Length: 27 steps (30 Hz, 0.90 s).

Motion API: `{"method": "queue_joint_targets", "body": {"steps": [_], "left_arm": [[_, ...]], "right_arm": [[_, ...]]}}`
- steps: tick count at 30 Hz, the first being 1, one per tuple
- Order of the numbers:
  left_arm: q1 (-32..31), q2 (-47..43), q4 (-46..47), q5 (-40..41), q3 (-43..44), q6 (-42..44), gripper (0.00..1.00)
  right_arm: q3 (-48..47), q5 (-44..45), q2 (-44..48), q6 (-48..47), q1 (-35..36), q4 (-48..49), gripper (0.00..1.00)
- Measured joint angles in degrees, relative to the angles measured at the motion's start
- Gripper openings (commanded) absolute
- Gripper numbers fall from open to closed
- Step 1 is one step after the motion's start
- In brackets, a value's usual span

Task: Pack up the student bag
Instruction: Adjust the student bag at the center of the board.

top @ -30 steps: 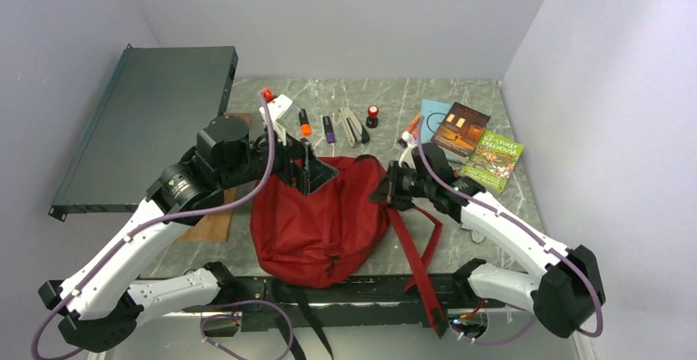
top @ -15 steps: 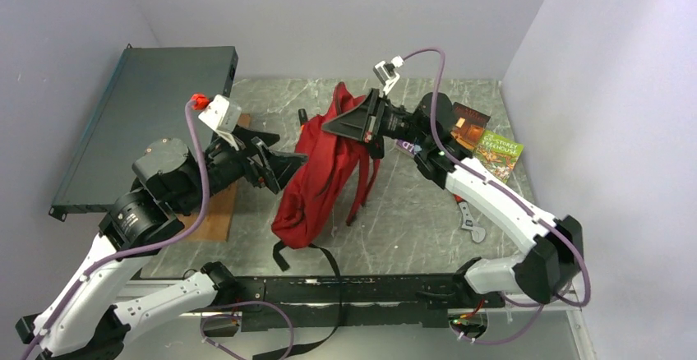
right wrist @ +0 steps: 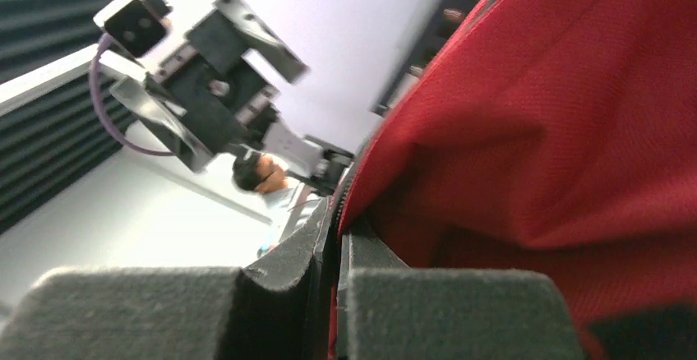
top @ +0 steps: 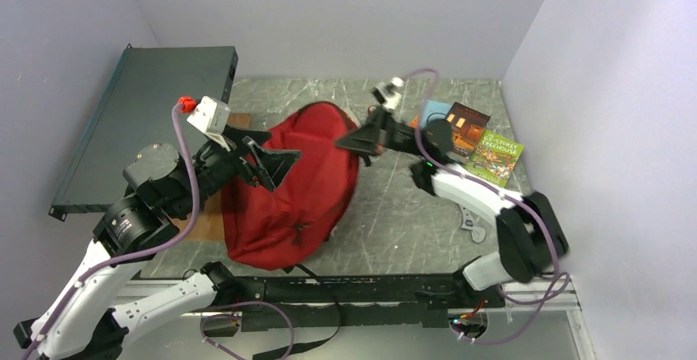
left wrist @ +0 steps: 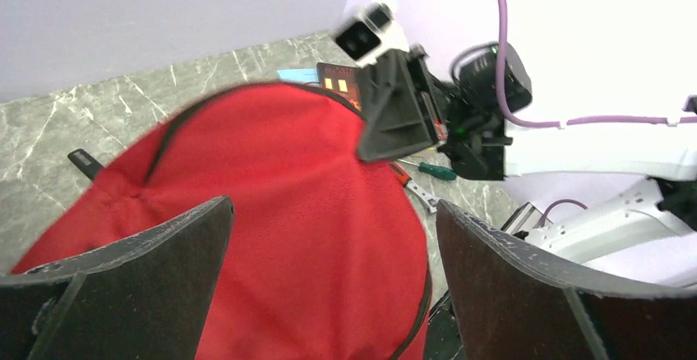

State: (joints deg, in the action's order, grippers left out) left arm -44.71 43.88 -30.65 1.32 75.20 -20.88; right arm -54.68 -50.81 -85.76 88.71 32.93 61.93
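Red cloth at the far rim of the bag [top: 288, 187] is pinched in the right claw [top: 352, 140], which is closed tight on it. The left claw [top: 275, 163] hangs wide open just above the bag, holding nothing. The bag hangs over the left half of the bench [top: 394, 212], between both claws. Two books [top: 473, 134] lie at the far right corner. A flat dark box [top: 148, 122] sits at the far left corner.

White arms [top: 94, 274], black joints [top: 131, 220], purple cables [left wrist: 500, 31]

Student bag [top: 306, 200] hangs left of books [top: 463, 126] (back right).
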Motion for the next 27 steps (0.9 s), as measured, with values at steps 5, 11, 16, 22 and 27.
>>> {"method": "queue_joint_targets", "body": {"steps": [5, 11, 16, 22, 27], "left_arm": [[-0.02, 0.55, 0.63, -0.39, -0.98, -0.02, 0.99], [-0.02, 4.04, 1.57, -3.32, -4.68, -0.96, 0.99], [-0.42, 9.79, 1.6, -6.93, -7.93, -2.38, 0.99], [-1.55, 11.47, 2.56, -8.07, -16.28, -4.96, 0.96], [-1.79, 11.43, 2.75, -6.49, -19.87, -6.56, 0.96]], "right_arm": [[24.63, -7.15, 16.79, -12.74, -20.85, -16.37, 0.0], [25.62, -5.29, 16.31, -44.76, -29.4, -55.76, 0.0], [25.09, 8.44, 11.34, -57.05, -31.04, -71.56, 0.39], [17.31, 35.08, 12.04, -57.77, -25.18, -86.88, 0.77], [7.41, 57.46, 15.58, -56.52, -10.03, -95.41, 0.87]]}}
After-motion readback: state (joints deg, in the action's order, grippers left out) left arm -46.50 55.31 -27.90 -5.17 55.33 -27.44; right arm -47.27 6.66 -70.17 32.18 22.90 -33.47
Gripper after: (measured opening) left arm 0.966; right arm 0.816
